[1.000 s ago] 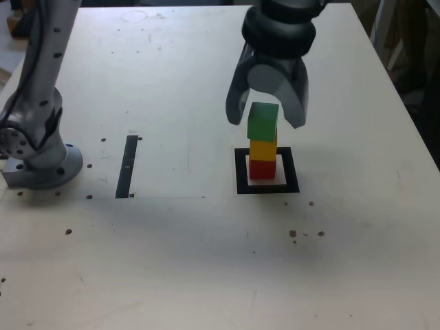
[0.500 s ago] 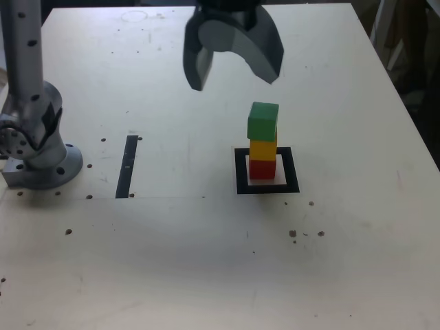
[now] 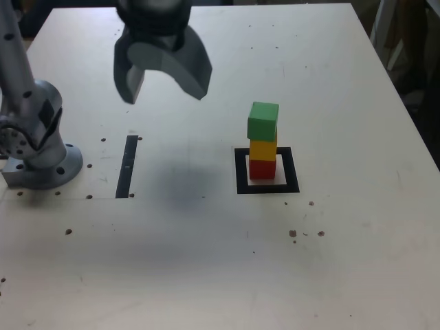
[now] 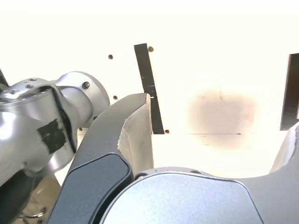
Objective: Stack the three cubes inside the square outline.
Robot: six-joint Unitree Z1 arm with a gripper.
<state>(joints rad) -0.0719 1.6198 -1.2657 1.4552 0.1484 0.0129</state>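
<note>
Three cubes stand in one column inside the square outline (image 3: pixel 240 172): the red cube (image 3: pixel 262 168) at the bottom, the yellow cube (image 3: pixel 262 149) on it, the green cube (image 3: pixel 263 121) on top and slightly skewed. My gripper (image 3: pixel 163 93) hangs open and empty above the table, well off to the exterior view's left of the stack. The wrist view shows both grey fingers (image 4: pixel 135 126), with my gripper (image 4: pixel 219 116) spread wide over bare table. One black edge of the square outline (image 4: pixel 290 93) shows at that picture's border; the cubes are out of the wrist view.
A narrow black strip (image 3: pixel 127 166) lies on the table between the gripper's shadow and the arm's grey base (image 3: pixel 38 148); the wrist view shows the strip (image 4: pixel 149 84) and the base (image 4: pixel 46 126). Small dark specks (image 3: pixel 306 234) dot the table in front of the outline.
The open gripper has drawn away from the green cube and travelled to the exterior view's left. The three-cube stack has stayed still.
</note>
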